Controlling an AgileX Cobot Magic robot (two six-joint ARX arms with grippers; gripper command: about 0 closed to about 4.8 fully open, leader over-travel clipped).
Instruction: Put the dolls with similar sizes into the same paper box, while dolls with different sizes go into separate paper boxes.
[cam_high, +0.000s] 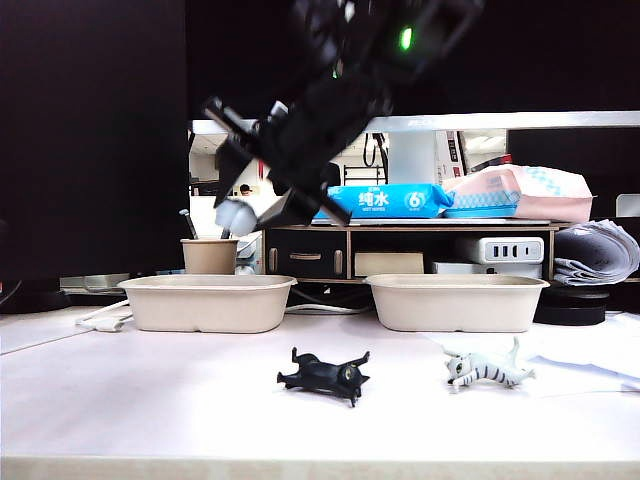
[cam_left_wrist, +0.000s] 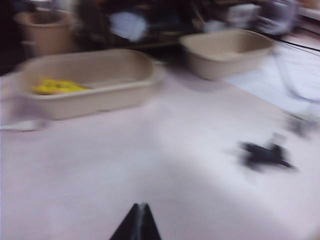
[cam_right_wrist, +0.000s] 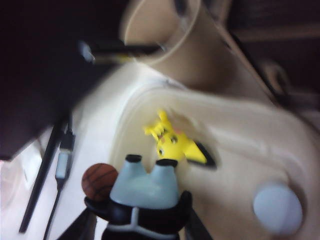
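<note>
My right gripper (cam_high: 248, 212) reaches across to the left and hangs above the left paper box (cam_high: 207, 302), shut on the pale blue-white doll (cam_high: 235, 215). In the right wrist view that doll (cam_right_wrist: 145, 187), with a small brown ball at its side, sits between the fingers (cam_right_wrist: 80, 226) over the box (cam_right_wrist: 240, 150), where the yellow doll (cam_right_wrist: 172, 142) lies. The black cat (cam_high: 325, 375) lies on the table in front of the gap between the two paper boxes, and the striped cat in front of the right paper box (cam_high: 457, 302). My left gripper (cam_left_wrist: 141, 209) is shut and empty, low over the table, well short of the black cat (cam_left_wrist: 265, 155).
A small beige cup (cam_high: 209, 256) with pens stands behind the left box. A shelf with wet-wipe packs (cam_high: 385, 200) runs along the back. Papers (cam_high: 597, 250) are stacked at the far right, and a cable (cam_high: 105, 318) lies left of the left box.
</note>
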